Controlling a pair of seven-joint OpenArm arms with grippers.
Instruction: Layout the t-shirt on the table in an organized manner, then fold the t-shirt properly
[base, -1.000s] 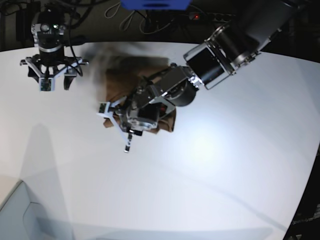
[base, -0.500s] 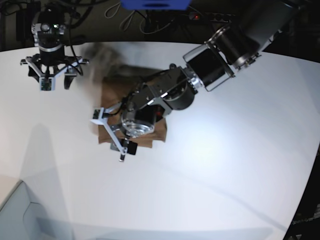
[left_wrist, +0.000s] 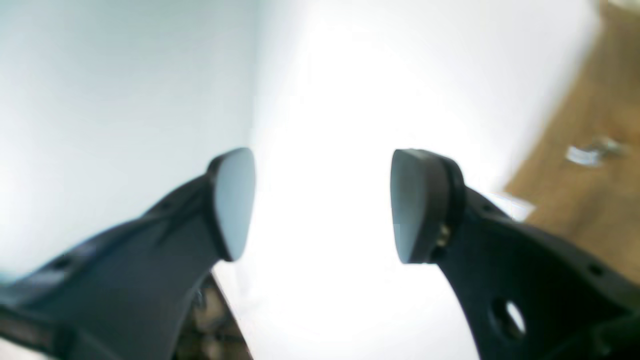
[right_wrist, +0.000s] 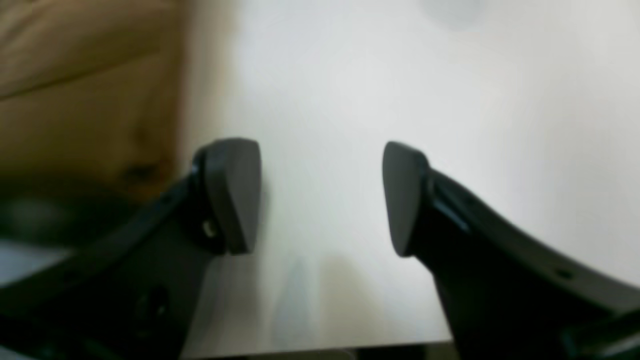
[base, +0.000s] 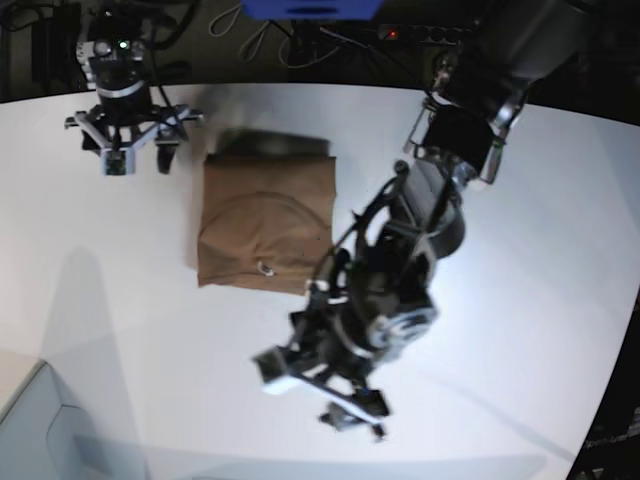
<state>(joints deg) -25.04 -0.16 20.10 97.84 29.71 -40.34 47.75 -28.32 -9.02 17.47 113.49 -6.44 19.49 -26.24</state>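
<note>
Arms hang over the table, each end effector spread empty beside the folded t-shirt

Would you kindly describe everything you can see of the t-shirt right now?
The t-shirt is plain tan-brown cloth, folded into a compact, roughly rectangular packet lying flat on the white table. A curved seam arcs across its top layer, and a small whitish tag shows near its front edge. Neither hand touches it; both are off to its sides.
</note>
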